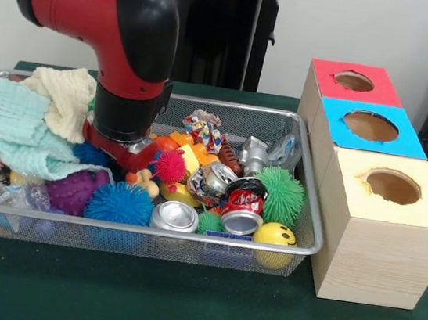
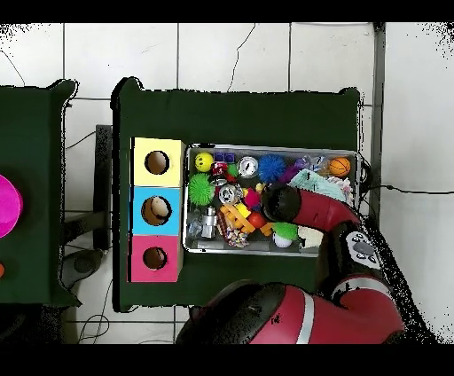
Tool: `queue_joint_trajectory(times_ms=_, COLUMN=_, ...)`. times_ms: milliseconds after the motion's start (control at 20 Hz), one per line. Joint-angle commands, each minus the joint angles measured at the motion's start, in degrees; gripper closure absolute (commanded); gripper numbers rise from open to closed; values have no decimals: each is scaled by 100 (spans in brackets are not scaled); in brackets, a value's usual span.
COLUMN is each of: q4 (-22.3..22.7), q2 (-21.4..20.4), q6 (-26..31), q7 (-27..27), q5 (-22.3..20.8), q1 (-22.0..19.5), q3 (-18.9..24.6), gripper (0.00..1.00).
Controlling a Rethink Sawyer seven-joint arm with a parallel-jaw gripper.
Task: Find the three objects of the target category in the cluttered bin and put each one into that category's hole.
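- Nearest the camera: green desk, bare along the front, carrying everything else.
- Next back, wire bin at 9 o'clock of the boxes, front row packed with a silver can, a red can, a yellow smiley ball, a blue spiky ball and a purple bumpy ball; heaped loosely, hence the need to dig.
- At 3 o'clock of the bin, touching or just beside it: wooden box with yellow hole closest, blue hole behind, red hole farthest; tops open upward, suited to dropping from above.
- Mid-bin: green spiky ball and crushed cans, likely different categories; target category not stated, so cannot tell which things count.
- Left side: teal cloth and cream cloth draped over the clutter, hiding what lies under.
- Behind centre: hand lowered straight into the pile beside a pink spiky ball; tips buried, so cannot tell how far open or whether anything is held.
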Motion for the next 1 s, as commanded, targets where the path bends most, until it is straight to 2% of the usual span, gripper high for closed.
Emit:
queue_joint_trajectory(times_ms=50, q4=-818, q2=1425, q6=-668, q7=256, q5=-313, q1=164, q3=233, gripper=100)
queue_joint_trajectory(times_ms=150, q4=-857, q2=1461, q6=-755, q7=367, q5=-325, q1=257, q3=154, gripper=100)
queue_joint_trajectory(times_ms=200, q4=-881, q2=1481, q6=-760, q7=393, q5=-318, q1=299, q3=114, gripper=0)
queue_joint_trajectory(times_ms=800, q4=-838, q2=1467, q6=-906, q7=240, q5=-418, q1=277, q3=144, gripper=0)
queue_joint_trajectory(times_ms=1000, q4=-707, q2=1294, q6=-670, q7=169, q5=-362, q1=203, q3=220, gripper=0)
